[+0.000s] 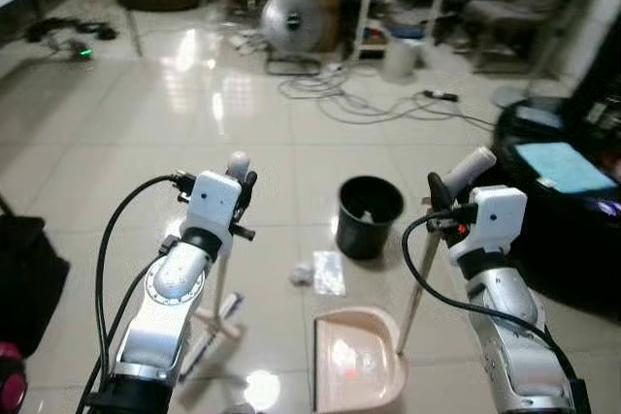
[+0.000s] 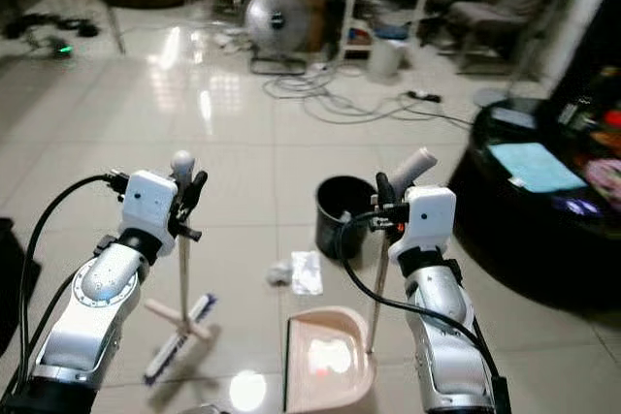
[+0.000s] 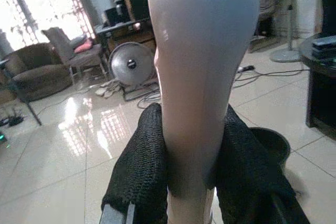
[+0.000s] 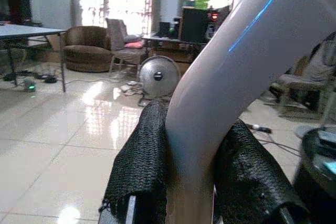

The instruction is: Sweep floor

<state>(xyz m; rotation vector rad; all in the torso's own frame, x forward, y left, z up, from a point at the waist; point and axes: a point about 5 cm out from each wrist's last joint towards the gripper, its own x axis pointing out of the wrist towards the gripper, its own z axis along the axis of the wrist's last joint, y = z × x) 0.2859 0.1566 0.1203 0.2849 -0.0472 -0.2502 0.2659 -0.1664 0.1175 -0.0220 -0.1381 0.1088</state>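
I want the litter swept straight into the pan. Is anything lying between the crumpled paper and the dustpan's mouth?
Nothing visible: bare tile separates the crumpled paper from the dustpan. The black bin stands beyond the paper, out of the path.

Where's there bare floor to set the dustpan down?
Bare tiles lie left of the broom, and ahead between the black bin and fan. Crowded: paper scraps between bin and dustpan; cables by the fan.
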